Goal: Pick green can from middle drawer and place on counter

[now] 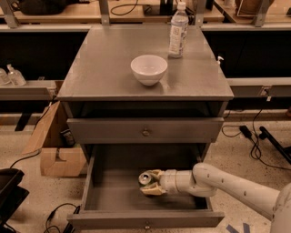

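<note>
The single camera view looks down on a grey cabinet whose counter (104, 68) carries a white bowl (148, 69) near its middle and a clear plastic bottle (178, 31) with a white label standing upright behind it, toward the back right. The two are near each other but apart. Under the counter is a closed drawer front (109, 131) with a small round knob at its centre. Below that the middle drawer (113, 195) stands open, showing its broad grey tray and side walls. The green can (145, 178) is inside this drawer, a little right of centre on the tray floor, with its silver top and pull tab turned toward the camera. The white arm (227, 186) reaches in from the lower right over the drawer's right wall. At its end, the gripper (150, 183) sits low in the tray, right at the can and closing in around it from the right. I cannot tell whether it is clamped on the can or only lies loosely about it. The can is nowhere near the counter. A cardboard box (54, 150) lies on the speckled floor left of the cabinet, and dark cables (254, 141) trail across the floor on the right. Pale wooden bench tops (59, 11) run behind the cabinet.
</note>
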You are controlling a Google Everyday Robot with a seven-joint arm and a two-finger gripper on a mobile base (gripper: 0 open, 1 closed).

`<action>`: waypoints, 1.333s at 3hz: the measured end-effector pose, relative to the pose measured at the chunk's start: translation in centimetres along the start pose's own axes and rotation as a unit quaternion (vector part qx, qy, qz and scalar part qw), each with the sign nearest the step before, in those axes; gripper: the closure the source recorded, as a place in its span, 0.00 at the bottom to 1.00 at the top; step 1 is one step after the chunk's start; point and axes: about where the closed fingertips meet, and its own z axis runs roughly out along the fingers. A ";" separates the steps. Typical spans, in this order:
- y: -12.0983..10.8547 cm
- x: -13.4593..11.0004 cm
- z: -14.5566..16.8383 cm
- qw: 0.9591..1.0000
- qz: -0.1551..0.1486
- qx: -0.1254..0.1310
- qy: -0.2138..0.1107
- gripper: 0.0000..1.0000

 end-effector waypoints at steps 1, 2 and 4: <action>0.9 -3.9 -1.3 0.999 0.026 -0.010 -0.022 0.94; 2.7 -11.5 -5.8 0.998 0.029 -0.014 -0.050 1.00; 1.7 -30.7 -19.5 0.993 0.005 0.047 -0.105 1.00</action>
